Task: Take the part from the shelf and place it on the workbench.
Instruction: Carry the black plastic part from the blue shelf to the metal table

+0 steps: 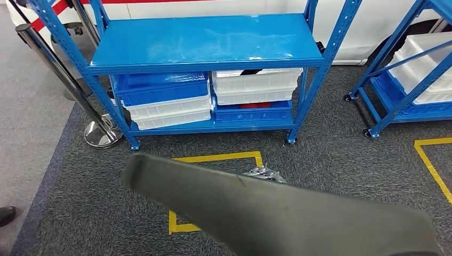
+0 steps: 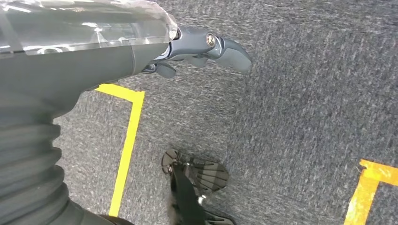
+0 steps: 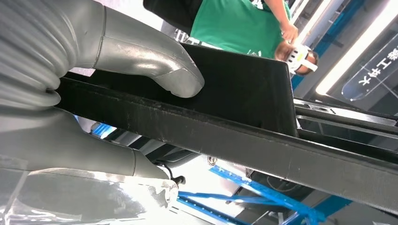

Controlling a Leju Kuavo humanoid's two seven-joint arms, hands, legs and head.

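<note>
Hanging at the far edge of the right wrist view is a dark sign with pale characters, too skewed and small to read; no other writing shows.

Ahead of the robot stands a blue shelf on small wheels, its top board bare and glossy. On the lower board sit stacked bins: a blue bin over two white bins on one side, and white bins over another blue bin on the other. A second blue rack with white bins stands off to the right. A chrome post with a round base stands beside the shelf's left leg. Yellow tape marks a square on the grey carpet in front of the shelf, and a dark shoe shows at the left edge.

A long dark part crosses the lower head view, blocking much of the floor. In the right wrist view the right hand grips this black part, its thumb pressed on the flat face, with the rest of the hand on the part's other side. Beyond it stands a person in a green shirt.

The left hand hangs over the carpet, holding nothing, fingers loosely curled and slightly apart.
</note>
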